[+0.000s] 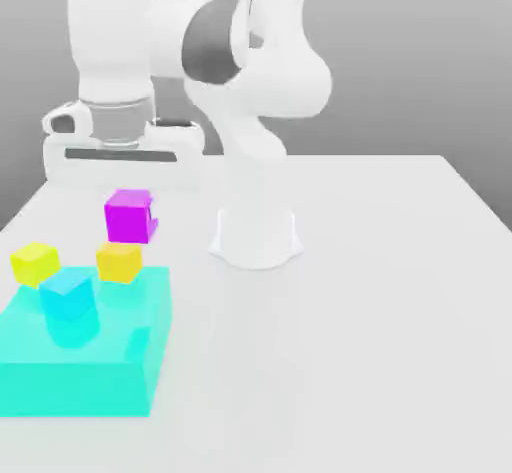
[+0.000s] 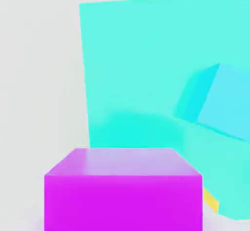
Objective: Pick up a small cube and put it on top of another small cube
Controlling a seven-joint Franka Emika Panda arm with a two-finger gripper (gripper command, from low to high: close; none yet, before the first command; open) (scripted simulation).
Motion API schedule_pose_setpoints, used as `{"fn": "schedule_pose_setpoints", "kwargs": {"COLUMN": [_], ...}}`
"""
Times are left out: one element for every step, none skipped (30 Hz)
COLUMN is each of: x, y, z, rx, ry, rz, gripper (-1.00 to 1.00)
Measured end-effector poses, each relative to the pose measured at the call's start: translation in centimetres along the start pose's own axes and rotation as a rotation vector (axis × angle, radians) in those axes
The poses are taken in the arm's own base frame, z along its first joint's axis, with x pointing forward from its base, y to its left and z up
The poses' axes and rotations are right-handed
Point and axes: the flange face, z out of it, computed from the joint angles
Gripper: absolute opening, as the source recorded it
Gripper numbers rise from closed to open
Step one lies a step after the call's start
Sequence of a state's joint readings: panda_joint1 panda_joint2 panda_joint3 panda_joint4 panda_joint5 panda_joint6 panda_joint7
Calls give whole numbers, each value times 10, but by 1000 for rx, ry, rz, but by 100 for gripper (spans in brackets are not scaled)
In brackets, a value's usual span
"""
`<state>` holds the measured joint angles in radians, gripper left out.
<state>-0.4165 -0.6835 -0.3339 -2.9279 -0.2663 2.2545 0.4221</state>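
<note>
The small magenta cube [image 1: 128, 216] hangs straight under my gripper [image 1: 127, 193], which is shut on it at the exterior view's left. In the hand view the magenta cube [image 2: 123, 188] sits very close to the camera. The orange-yellow cube [image 1: 119, 261] stands on the large cyan block just below the magenta one. Their edges look nearly level, and I cannot tell whether they touch. A thin sliver of the orange-yellow cube [image 2: 211, 200] peeks out beside the magenta cube in the hand view.
A large flat cyan block [image 1: 110, 376] lies near the table's front left, also seen as the cyan block [image 2: 136, 54]. A small cyan cube [image 1: 68, 296] rests on it. A lemon-yellow cube [image 1: 35, 263] stands left of it. The arm's base [image 1: 255, 236] is mid-table.
</note>
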Motion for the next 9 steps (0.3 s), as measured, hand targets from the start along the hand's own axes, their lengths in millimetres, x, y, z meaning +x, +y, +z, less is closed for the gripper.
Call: {"fn": "schedule_pose_setpoints", "kwargs": {"x": [1, 2, 2, 2, 2, 1, 0, 0, 0], "y": [6, 9, 10, 11, 12, 12, 13, 13, 13], "z": [5, 12, 21, 31, 41, 51, 57, 57, 57], "rx": [0, 0, 0, 0, -1, -1, -1, -1, -1], "ry": [-1, -1, -2, -1, -1, -1, -1, -2, -2], "rz": [9, 13, 15, 16, 17, 18, 18, 18, 18], "gripper": [-100, -100, -100, -100, -100, -100, 100, 100, 100]}}
